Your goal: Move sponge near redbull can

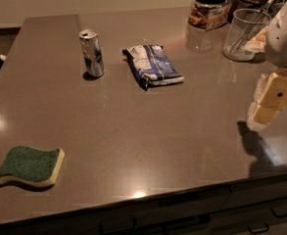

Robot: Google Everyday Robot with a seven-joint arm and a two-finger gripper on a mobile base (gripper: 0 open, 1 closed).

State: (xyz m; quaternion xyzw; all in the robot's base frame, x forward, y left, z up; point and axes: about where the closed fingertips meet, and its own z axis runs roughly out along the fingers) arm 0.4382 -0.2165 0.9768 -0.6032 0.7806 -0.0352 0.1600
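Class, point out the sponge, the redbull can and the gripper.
sponge [28, 163], camera view, middle of its green top.
redbull can [92, 55], camera view, middle of its silver side.
gripper [261, 115], camera view, pale tip, at the right edge.

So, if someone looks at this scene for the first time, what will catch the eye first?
The green-topped sponge lies alone at the near left corner of the counter. The silver redbull can stands upright far behind it, beside a snack bag. The robot's hand hangs at the right.
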